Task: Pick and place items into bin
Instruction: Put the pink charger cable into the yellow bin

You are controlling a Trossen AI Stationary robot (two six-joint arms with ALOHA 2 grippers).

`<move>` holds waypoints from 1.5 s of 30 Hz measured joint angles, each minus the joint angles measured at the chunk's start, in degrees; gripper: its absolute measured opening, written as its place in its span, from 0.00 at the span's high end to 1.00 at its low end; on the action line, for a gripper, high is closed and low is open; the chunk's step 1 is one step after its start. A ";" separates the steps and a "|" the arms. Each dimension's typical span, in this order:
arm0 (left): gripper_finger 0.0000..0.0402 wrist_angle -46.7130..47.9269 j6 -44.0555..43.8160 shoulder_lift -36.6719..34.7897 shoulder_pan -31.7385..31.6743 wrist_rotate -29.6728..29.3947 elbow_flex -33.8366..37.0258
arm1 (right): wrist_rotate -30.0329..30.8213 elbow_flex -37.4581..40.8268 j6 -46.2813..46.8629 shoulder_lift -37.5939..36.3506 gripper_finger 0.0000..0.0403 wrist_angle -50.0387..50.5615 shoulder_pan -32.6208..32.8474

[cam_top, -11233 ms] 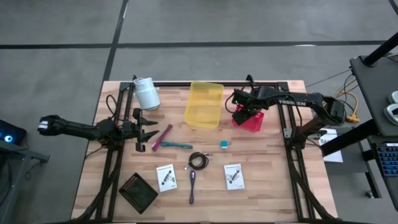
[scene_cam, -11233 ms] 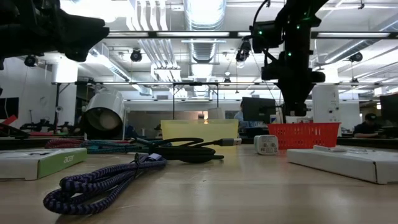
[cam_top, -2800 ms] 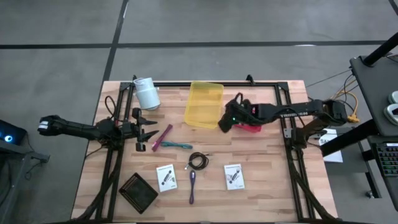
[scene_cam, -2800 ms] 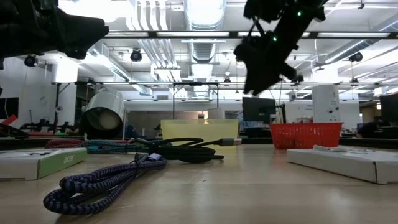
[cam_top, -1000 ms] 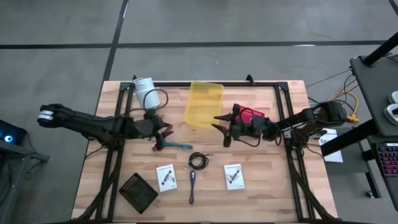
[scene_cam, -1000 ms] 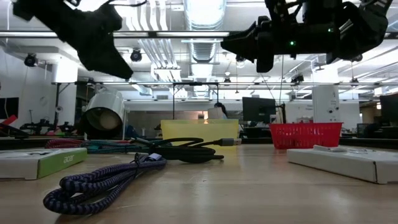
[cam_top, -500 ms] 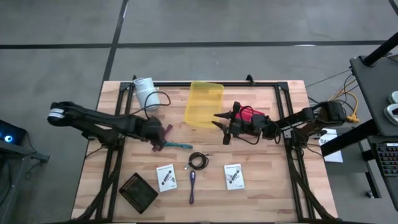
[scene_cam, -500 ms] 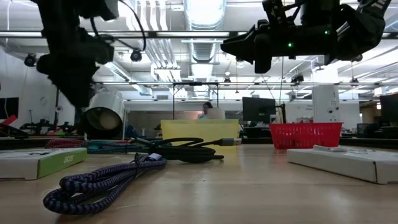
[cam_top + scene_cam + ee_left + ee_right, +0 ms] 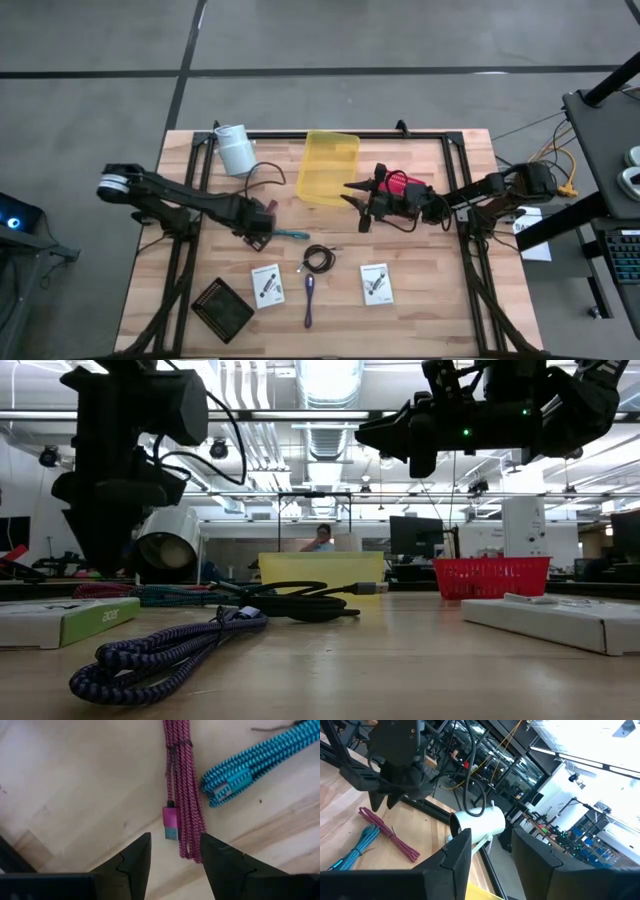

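Note:
My left gripper [image 9: 262, 224] [image 9: 175, 856] points down, open, just over the magenta braided cable bundle [image 9: 181, 785]. Its fingers stand on either side of the bundle's plug end [image 9: 170, 824] and touch nothing. The bundle lies flat on the table beside the teal braided cable [image 9: 250, 764] [image 9: 292, 235]. My right gripper [image 9: 356, 206] [image 9: 492, 851] hangs open in the air near the yellow bin [image 9: 328, 166], pointing toward the table's left. The coiled black cable [image 9: 319, 258], the purple cable [image 9: 309, 298] and two white cards [image 9: 267, 285] [image 9: 376, 283] lie nearer the front edge. No cubes show.
A white cup [image 9: 236, 150] lies on its side at the far left. A red basket [image 9: 408, 186] sits partly under my right arm. A black square object [image 9: 222, 307] rests at the near left corner. Black frame rails [image 9: 180, 270] run along both table sides.
My left gripper has tipped to point down and come down over the magenta bundle, still open. The cables have stayed where they were.

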State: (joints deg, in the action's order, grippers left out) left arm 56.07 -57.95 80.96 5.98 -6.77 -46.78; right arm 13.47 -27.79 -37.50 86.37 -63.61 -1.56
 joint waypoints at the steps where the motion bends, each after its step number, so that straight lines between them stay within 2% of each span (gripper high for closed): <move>1: 0.62 -0.13 0.00 0.30 0.00 0.64 -0.21 | 0.00 0.00 0.02 0.00 0.69 0.00 0.00; 13: 0.62 -5.09 0.28 1.21 0.02 2.23 0.05 | -0.02 0.00 0.01 0.00 0.70 0.32 0.00; 25: 0.63 -4.52 1.90 6.77 0.02 2.56 0.15 | -0.02 0.02 0.00 0.00 0.70 0.37 0.00; 30: 0.72 -4.43 4.68 9.07 0.02 3.45 -0.10 | -0.02 0.02 0.00 0.00 0.71 0.37 0.00; 37: 0.97 -4.55 7.61 8.95 0.02 5.29 -0.29 | -0.02 0.04 0.00 0.00 0.72 0.37 0.00; 45: 0.99 6.28 6.00 2.85 0.02 5.36 -1.27 | -0.10 0.04 0.00 0.00 0.72 0.38 0.04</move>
State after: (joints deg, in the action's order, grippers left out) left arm 62.35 -51.96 83.81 6.00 -1.41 -48.05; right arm 13.37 -27.75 -37.50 86.37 -63.24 -1.52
